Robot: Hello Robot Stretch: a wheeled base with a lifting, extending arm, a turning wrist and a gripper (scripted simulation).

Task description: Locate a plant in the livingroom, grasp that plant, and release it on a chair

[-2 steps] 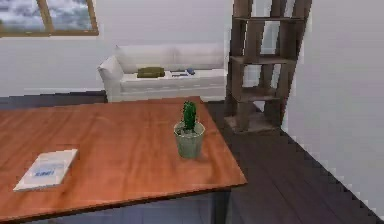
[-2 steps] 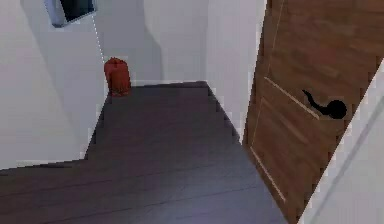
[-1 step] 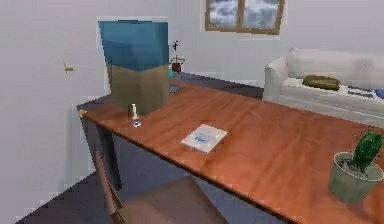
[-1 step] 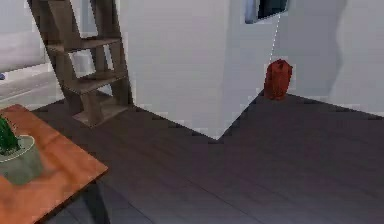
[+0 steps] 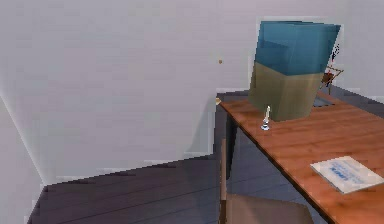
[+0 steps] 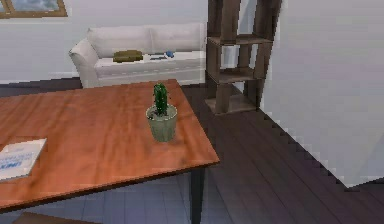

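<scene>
A small green cactus-like plant [image 6: 160,100] stands upright in a pale grey-green pot [image 6: 161,124] on a reddish-brown wooden table [image 6: 90,140], close to the table's right end in the arm side view. The same table [image 5: 300,135] reaches in from the forward view's right.
A large box [image 5: 290,70], blue above and tan below, stands on the table with a small white object [image 5: 266,120] beside it. A white paper [image 5: 346,172] [image 6: 18,158] lies on the tabletop. A white sofa [image 6: 140,52] and a dark shelf unit [image 6: 240,50] stand beyond; dark floor [image 6: 290,170] lies open.
</scene>
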